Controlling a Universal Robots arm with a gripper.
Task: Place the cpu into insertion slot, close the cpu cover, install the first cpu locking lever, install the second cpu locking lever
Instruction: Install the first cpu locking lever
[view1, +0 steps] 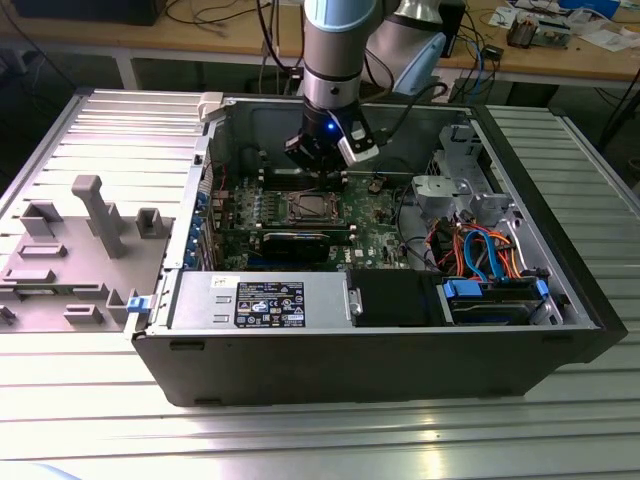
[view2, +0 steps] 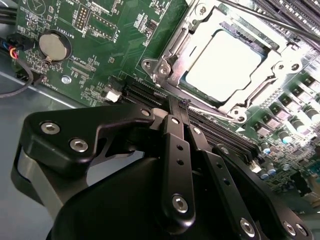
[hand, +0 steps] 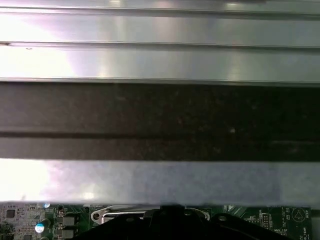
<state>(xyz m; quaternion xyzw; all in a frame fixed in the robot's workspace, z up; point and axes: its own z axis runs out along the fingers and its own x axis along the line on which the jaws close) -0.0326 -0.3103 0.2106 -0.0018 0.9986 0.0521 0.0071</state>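
Note:
The cpu (view2: 225, 65) shows its dull silver top, lying flat in the insertion slot (view1: 305, 207) on the green motherboard. The cpu cover (view2: 169, 57), a shiny metal frame, lies down around the chip. A thin metal lever rod (view2: 270, 20) runs along the socket's far side. In the second wrist view my gripper (view2: 182, 106) is shut, its black fingers (view2: 176, 150) pressed together with the tips right at the socket's near edge. In the exterior view the gripper (view1: 318, 178) hangs just behind the socket, inside the open computer case.
A coin battery (view2: 54, 46) and long black card slots (view2: 145, 92) lie beside the socket. The power supply (view1: 260, 300) and a drive bay with blue and orange cables (view1: 490, 260) fill the case's front. The case wall (hand: 160, 115) rises close behind. Grey fixtures (view1: 80, 240) stand outside.

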